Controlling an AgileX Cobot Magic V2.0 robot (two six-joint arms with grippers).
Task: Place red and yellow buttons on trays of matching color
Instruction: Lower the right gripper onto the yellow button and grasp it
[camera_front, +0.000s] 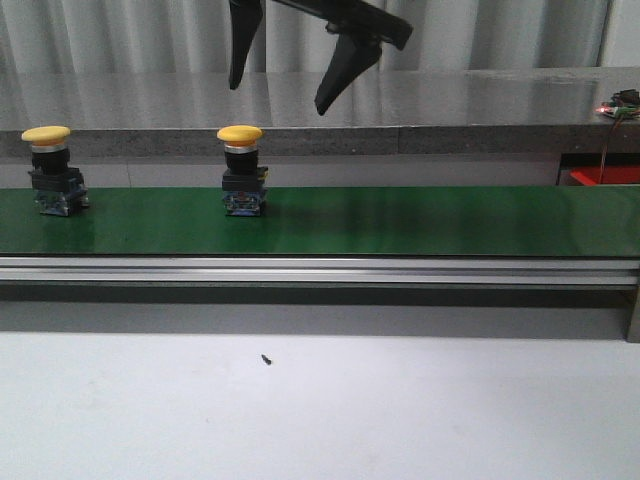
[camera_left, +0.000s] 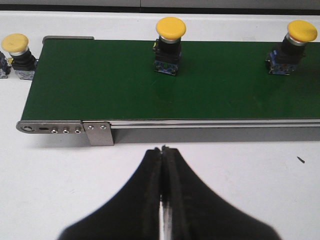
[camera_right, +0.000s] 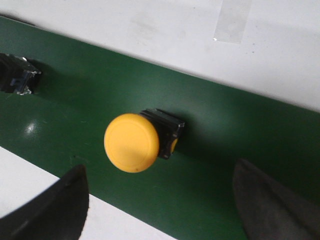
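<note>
The right claw (camera_front: 285, 95) hung with its fingers wide apart, above the middle yellow button (camera_front: 241, 170) that stood upright on the green belt (camera_front: 420, 220); in the right wrist view this button (camera_right: 134, 141) lay between the two fingers, not touched. The left claw (camera_left: 163, 150) was pressed together and empty, over the white counter (camera_left: 240, 180) just beside the belt. A second yellow button (camera_front: 50, 168) stood near the belt's left end. No tray was clearly visible. The step in hand seemed to be the approach for a pick; next the right claw would need to go down around the button's cap and close.
</note>
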